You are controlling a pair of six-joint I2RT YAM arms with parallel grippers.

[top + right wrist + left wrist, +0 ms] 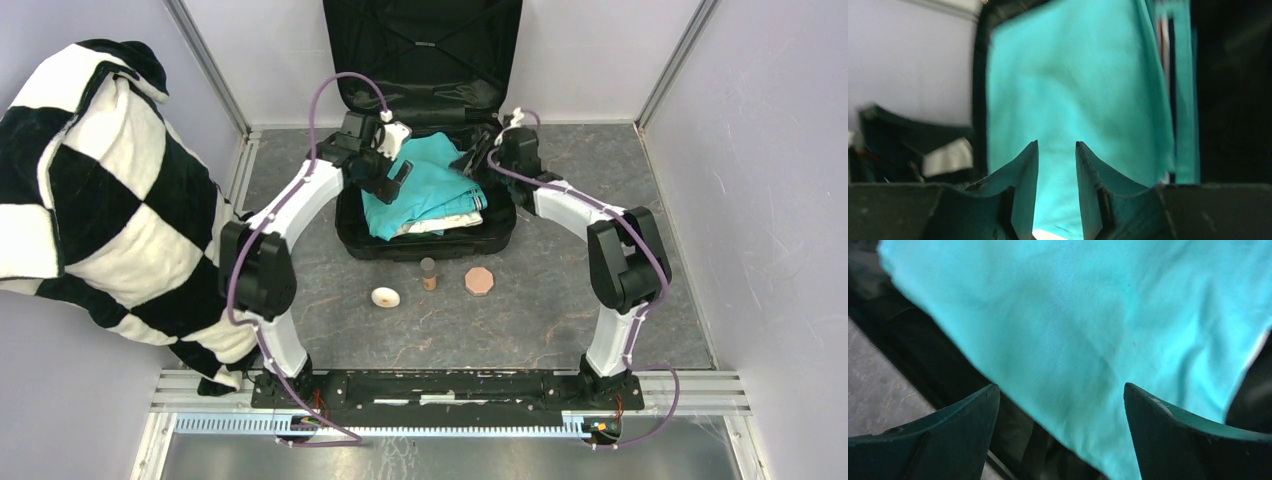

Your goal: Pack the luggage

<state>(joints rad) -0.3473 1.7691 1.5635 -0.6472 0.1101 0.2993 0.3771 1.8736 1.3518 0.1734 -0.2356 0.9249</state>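
Black luggage (425, 243), teal cloth (425, 185), black-and-white checkered blanket (90, 190).

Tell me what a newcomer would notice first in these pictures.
First, the bright teal garment lying in the open black suitcase at the table's far middle, with the left gripper and right gripper over it. Next, the huge black-and-white checkered blanket draped along the left side.

The top camera looked down from above the near edge; both wrist cameras, close in, shared its turquoise cloth (428, 188) toward the far edge.
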